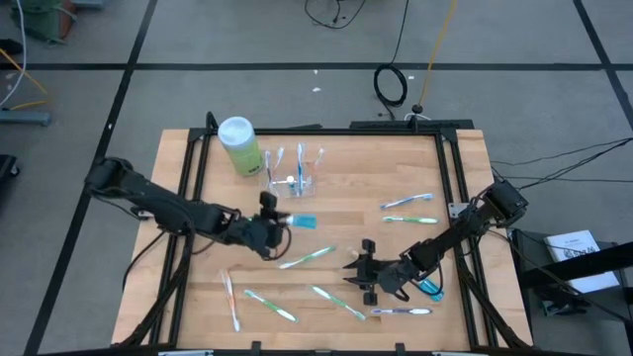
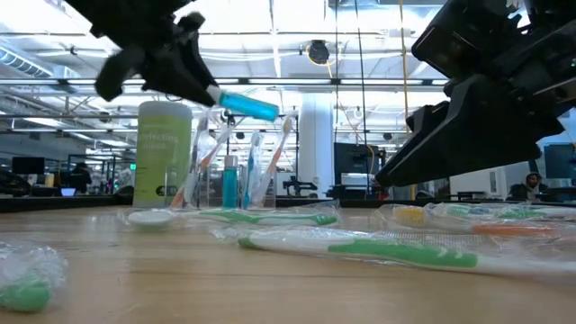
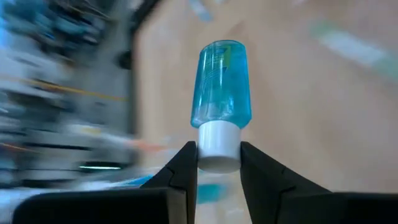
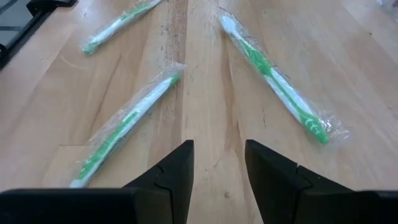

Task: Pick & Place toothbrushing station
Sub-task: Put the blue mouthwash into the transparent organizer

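Two grippers are in play, and I read the carry step as under way on my left one. My left gripper (image 1: pixel 275 222) has its jaws clamped on the white cap of a small blue toothpaste tube (image 1: pixel 303 221), held in the air just on the operator side of the clear cup (image 1: pixel 294 182), not touching it. In the left wrist view the tube (image 3: pixel 220 93) stands straight out from between the fingers (image 3: pixel 184 168), cap end pinched. From above, its long axis runs roughly level with the table, the blue tail pointing away from the left arm; in the low view the tube (image 2: pixel 246 104) tilts slightly downward at that tail.

Next, I judge, I need to bring the tube over the cup's mouth, tip it tail-down and let go, threading between the toothbrushes already standing in there.

My right gripper (image 1: pixel 364 269) hovers low over the table, well apart from the cup, jaws apart and empty, with three wrapped green toothbrushes (image 4: pixel 127 124) lying ahead of it.
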Controlling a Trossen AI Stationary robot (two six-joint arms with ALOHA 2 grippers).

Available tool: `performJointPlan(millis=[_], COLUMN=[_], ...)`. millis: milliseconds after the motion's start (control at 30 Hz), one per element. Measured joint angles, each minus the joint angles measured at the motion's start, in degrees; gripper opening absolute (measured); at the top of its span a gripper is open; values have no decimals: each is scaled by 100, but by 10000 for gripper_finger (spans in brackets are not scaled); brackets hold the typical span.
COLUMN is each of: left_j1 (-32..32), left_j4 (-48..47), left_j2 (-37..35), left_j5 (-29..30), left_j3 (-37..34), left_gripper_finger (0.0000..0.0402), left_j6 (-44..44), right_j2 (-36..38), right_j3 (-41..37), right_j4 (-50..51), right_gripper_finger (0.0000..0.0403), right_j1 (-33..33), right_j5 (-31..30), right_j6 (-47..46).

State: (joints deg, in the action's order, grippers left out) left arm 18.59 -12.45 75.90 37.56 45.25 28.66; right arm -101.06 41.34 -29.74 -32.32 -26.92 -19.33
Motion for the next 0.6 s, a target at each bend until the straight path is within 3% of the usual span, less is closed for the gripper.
performJointPlan(millis=[267,467,600], left_j1=[-569,-913,-1070], left_j4=[-492,-581,-576], left_j2=[-99,-98,-98], left_j5=[1342,2272,2480], left_j3=[7,7,7], left_gripper_finger=[90,90,90], left_j6=[3851,5273,5774], right_j2=[0,0,0], right_j3=[0,0,0], right_j4=[2,31,49], right_gripper_finger=[134,134,134], right_j1=[158,254,308], right_j5=[9,11,13], right_j6=[98,98,98])
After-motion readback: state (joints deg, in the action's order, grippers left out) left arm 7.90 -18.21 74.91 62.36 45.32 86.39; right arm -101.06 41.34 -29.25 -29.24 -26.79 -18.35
